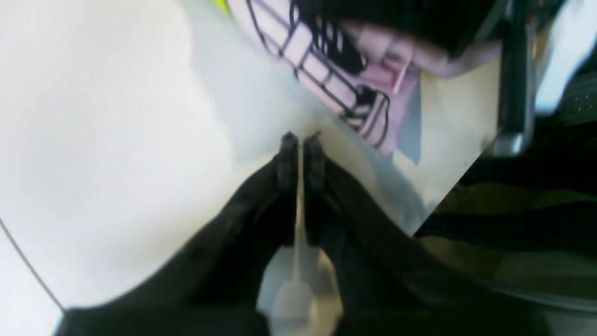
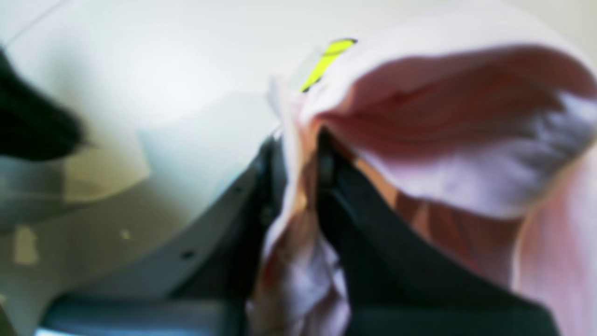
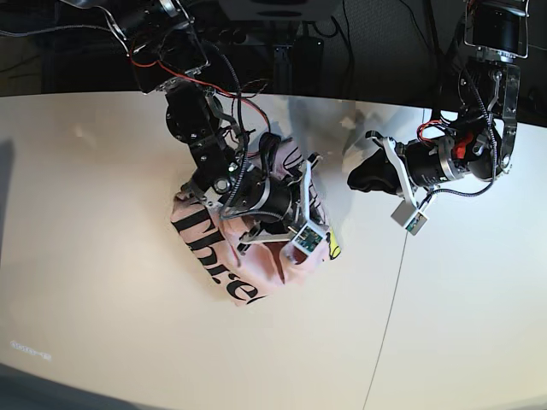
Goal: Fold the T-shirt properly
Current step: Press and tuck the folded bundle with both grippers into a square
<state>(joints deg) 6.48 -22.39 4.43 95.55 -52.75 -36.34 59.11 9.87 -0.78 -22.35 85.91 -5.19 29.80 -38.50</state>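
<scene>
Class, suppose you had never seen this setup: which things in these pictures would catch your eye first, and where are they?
First, the pale pink T-shirt, bunched in a heap near the middle of the white table, its big black lettering facing up. The right gripper is shut on a fold of its cloth. The left gripper is shut on nothing, apart from the shirt over bare table.

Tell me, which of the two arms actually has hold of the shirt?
The right arm: its fingers are pinched on a fold of the pink shirt. The left arm's fingers are closed too, but on nothing, off to the side over the bare table.
</scene>
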